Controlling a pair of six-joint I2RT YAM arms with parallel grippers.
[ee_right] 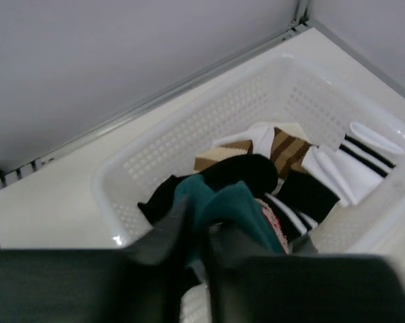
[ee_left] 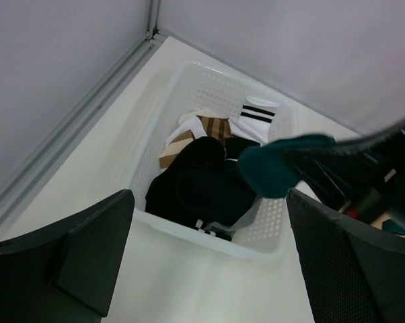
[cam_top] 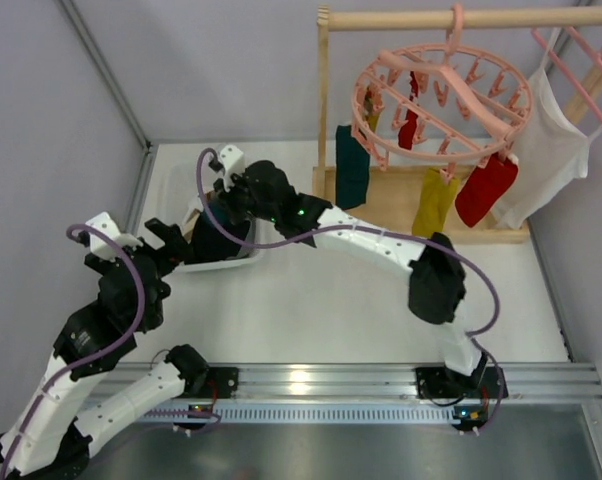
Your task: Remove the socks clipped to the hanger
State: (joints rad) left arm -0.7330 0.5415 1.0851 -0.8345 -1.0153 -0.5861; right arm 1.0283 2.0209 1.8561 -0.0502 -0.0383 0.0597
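Observation:
The round pink clip hanger (cam_top: 441,105) hangs from the wooden rail at the back right. A dark teal sock (cam_top: 352,165), a mustard sock (cam_top: 434,200), a red sock (cam_top: 486,188) and a smaller red one (cam_top: 409,125) hang from its pegs. My right gripper (cam_top: 224,212) is over the white basket (cam_top: 243,262), shut on another dark teal sock (ee_right: 237,205). That sock also shows in the left wrist view (ee_left: 275,166). In the right wrist view the gripper (ee_right: 199,235) pinches the sock above the basket's contents. My left gripper (ee_left: 209,262) is open and empty just in front of the basket; it also shows in the top view (cam_top: 166,243).
The basket (ee_left: 209,237) holds black socks (ee_left: 202,182), black-and-white striped socks (ee_left: 256,116) and a brown striped piece (ee_right: 286,149). The wooden rack (cam_top: 326,110) stands at the back right, with a white shirt (cam_top: 546,150) on a pink hanger. Walls close in on the left and at the back.

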